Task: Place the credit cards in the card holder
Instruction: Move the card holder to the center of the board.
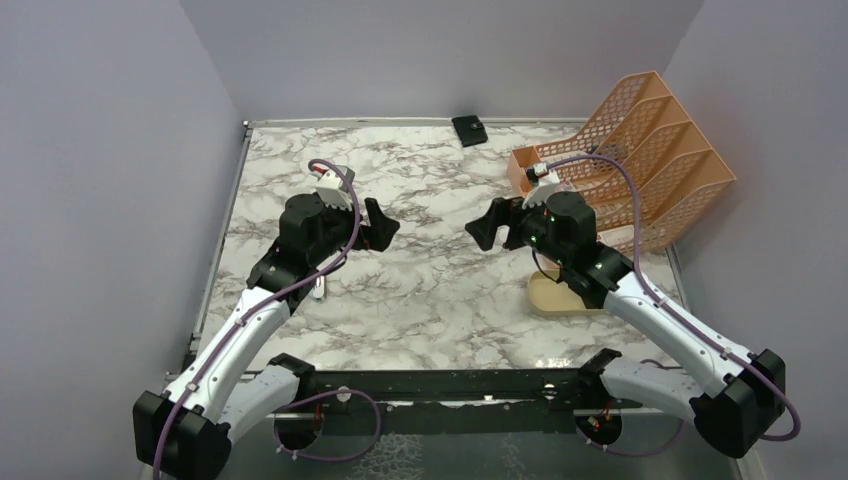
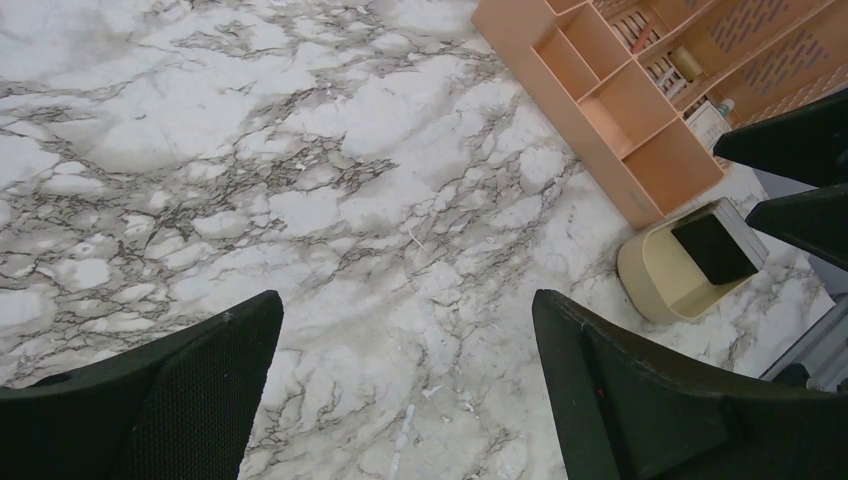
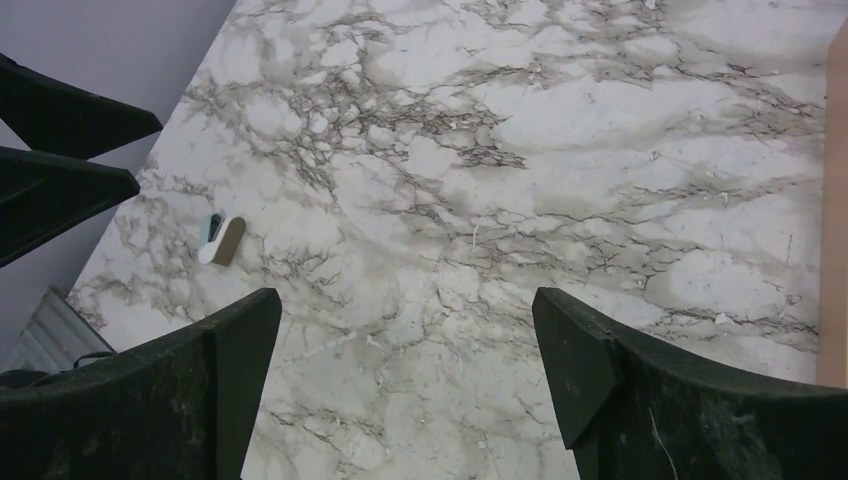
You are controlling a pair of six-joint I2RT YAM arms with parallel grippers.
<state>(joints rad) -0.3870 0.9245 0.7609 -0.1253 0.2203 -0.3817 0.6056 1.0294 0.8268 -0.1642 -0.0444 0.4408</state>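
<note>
Left gripper (image 1: 383,226): fingers spread wide, nothing between them
Right gripper (image 1: 484,226): spread wide too, empty
Card holder (image 1: 469,130): flat at the table's (image 1: 430,290) far edge, well apart from both
Credit cards (image 3: 222,240): dark-faced stack in the cream tray on the right gripper's side

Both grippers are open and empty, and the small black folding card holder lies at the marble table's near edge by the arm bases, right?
No. The small black folding card holder lies at the far edge of the marble table, by the back wall, as the top view shows. The left gripper and right gripper are open and empty.
</note>
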